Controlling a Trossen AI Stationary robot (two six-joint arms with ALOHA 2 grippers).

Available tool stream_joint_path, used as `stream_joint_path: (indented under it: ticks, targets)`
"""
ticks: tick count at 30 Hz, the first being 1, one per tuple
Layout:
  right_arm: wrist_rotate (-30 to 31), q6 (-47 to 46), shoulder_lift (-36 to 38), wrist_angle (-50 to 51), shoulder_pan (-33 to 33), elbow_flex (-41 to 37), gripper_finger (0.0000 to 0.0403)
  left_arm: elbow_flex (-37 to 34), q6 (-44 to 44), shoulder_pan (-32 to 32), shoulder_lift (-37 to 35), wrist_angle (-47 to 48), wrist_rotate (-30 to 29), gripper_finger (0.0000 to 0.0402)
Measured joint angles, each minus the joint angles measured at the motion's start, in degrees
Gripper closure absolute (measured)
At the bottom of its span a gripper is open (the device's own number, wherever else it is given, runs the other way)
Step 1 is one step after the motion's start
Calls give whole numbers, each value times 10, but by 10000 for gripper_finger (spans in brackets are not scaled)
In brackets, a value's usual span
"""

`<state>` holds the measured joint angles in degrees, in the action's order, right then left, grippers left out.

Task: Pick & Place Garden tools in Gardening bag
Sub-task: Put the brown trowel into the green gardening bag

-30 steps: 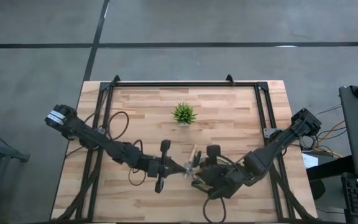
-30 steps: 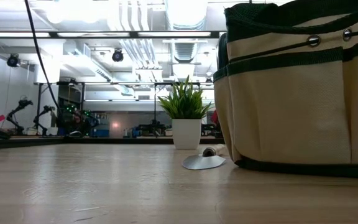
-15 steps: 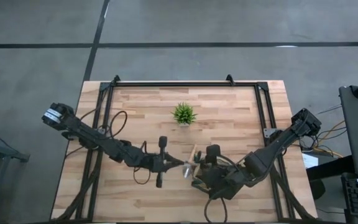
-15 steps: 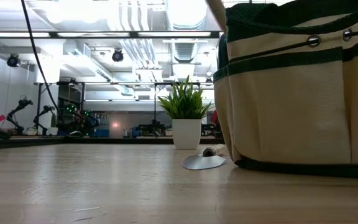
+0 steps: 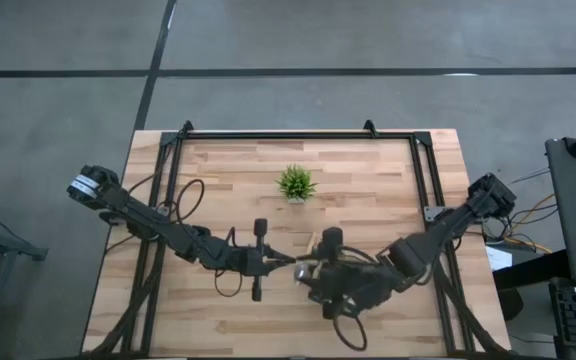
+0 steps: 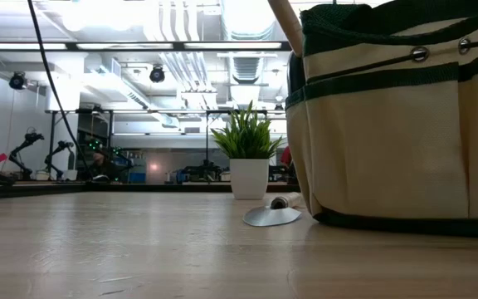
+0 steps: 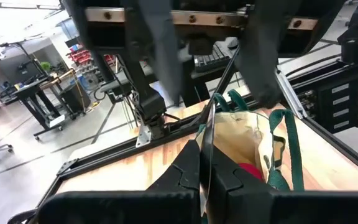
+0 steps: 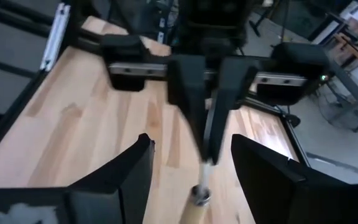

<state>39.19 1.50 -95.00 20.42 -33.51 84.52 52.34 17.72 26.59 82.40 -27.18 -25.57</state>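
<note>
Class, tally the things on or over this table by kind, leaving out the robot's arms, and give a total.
Trowels: 2 (one lying flat, one raised)
Gardening bag: 1
Red item inside the bag: 1
Potted plant: 1
Total: 5

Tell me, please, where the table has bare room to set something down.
Free: the wood between the potted plant and the back frame rail, and both back corners of the table. Crowded: the front middle, where the left gripper, shut on a trowel, meets the open right gripper over the gardening bag.
</note>
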Motion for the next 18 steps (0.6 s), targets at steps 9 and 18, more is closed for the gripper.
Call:
stream_joint_path:
  ticks: [9,18]
  targets:
    - [0,4,-10,-17,36,-2,218,2,3,0,0,2,-35,401]
    - [-2,19,-15,-44,39,-2,253,2,4,0,1,2,-46,401]
